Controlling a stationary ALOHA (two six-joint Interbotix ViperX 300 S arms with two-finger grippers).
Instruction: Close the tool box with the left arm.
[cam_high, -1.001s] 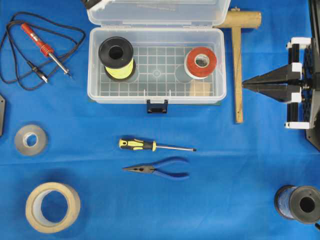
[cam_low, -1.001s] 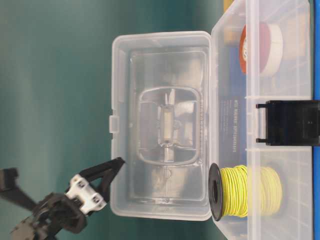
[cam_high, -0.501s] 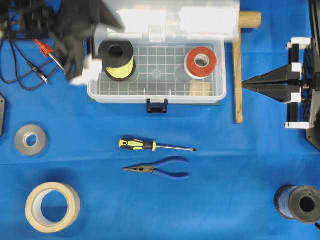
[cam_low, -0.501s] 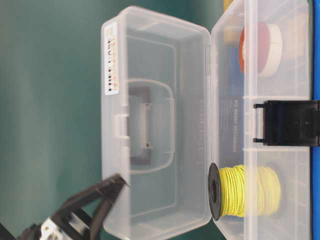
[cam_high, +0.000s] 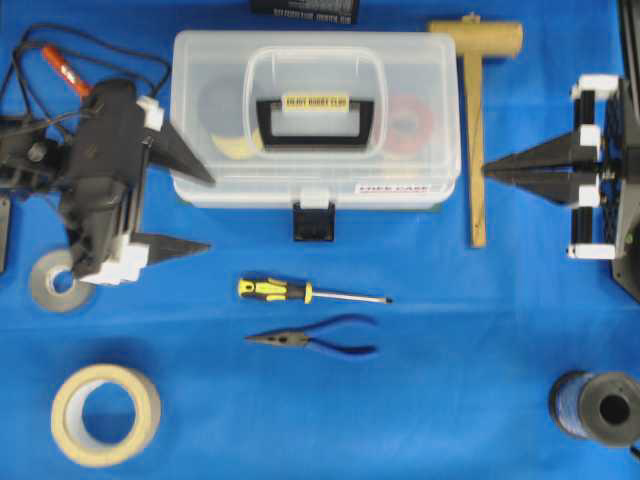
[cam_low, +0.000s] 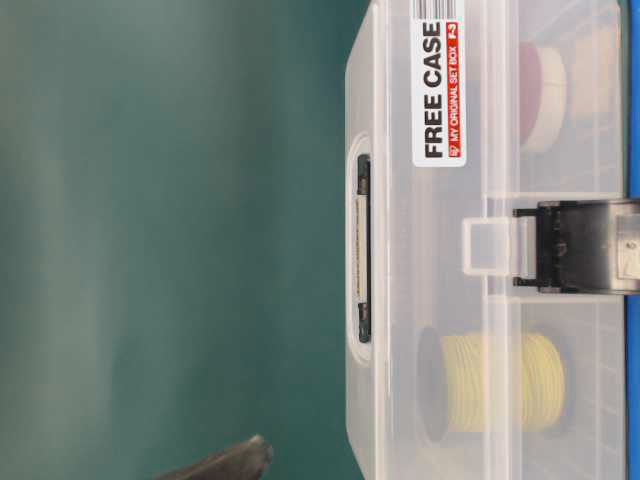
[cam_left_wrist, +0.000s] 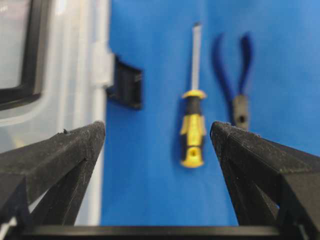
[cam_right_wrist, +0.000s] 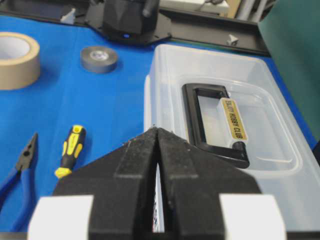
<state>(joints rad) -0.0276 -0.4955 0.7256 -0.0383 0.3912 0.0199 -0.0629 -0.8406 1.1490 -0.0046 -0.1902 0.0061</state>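
Observation:
The clear tool box (cam_high: 315, 120) stands at the back middle with its lid down; the black handle with its yellow label (cam_high: 313, 103) lies flat on top. Its black front latch (cam_high: 313, 222) hangs down in front, unfastened. My left gripper (cam_high: 205, 212) is open and empty beside the box's left front corner, upper finger (cam_high: 185, 165) at the box wall. In the left wrist view the gripper (cam_left_wrist: 157, 130) spans the box edge (cam_left_wrist: 95, 150) and bare cloth. My right gripper (cam_high: 490, 170) is shut and empty right of the box, which also shows in its wrist view (cam_right_wrist: 225, 125).
A wooden mallet (cam_high: 475, 130) lies right of the box. A screwdriver (cam_high: 310, 291) and blue pliers (cam_high: 320, 338) lie in front of it. A soldering iron (cam_high: 55, 65), grey tape (cam_high: 55, 285) and masking tape (cam_high: 105, 413) are at the left; a black spool (cam_high: 597, 407) is front right.
The lid has swung down from upright to fully closed. My left gripper has moved from behind the box's left rear corner forward to its left front corner.

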